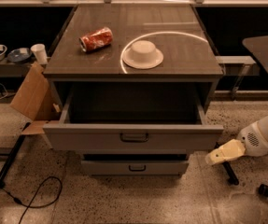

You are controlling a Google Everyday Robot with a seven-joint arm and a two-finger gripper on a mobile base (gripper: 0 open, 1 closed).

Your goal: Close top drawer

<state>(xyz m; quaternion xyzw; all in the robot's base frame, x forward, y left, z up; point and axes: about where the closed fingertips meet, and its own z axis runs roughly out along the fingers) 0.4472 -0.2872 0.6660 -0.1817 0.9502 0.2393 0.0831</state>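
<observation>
The top drawer (133, 138) is a wide grey box drawer with a small dark bar handle (134, 137) at its centre. It stands pulled far out of the cabinet, and its inside looks dark and empty. My gripper (211, 158) is pale cream, low at the right, just below and beside the drawer front's right corner. It comes in from the white arm (264, 136) at the right edge.
A second grey drawer (136, 167) below is slightly out. On the cabinet top (180, 55) lie a red can (96, 39) on its side and an upturned white bowl (143, 54). A cardboard box (33, 94) and cables are at the left, a dark stand leg (229, 171) at the right.
</observation>
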